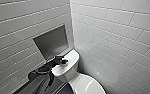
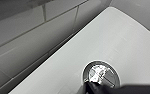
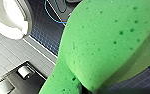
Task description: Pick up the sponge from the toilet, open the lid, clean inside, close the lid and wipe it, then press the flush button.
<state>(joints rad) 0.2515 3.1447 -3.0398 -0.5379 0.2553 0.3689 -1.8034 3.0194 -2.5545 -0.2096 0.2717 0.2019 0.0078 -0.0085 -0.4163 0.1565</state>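
Note:
The white toilet (image 1: 73,75) stands in the tiled corner with its lid (image 1: 89,86) down. My left arm comes in from the lower left, and the left gripper (image 1: 63,60) sits shut over the tank top (image 1: 72,58). In the left wrist view its dark tip (image 2: 93,86) rests at the edge of the round flush button (image 2: 101,74). The bright green sponge (image 3: 103,42) looms large in the right wrist view, pinched in the shut right gripper (image 3: 91,90) above the dark floor.
White tiled walls close in on both sides of the toilet, with a grey recessed niche (image 1: 51,41) behind the tank. The right wrist view looks down on a dark blue tiled floor (image 3: 44,32), a white toilet rim (image 3: 11,17) and a metal paper-roll holder (image 3: 23,72).

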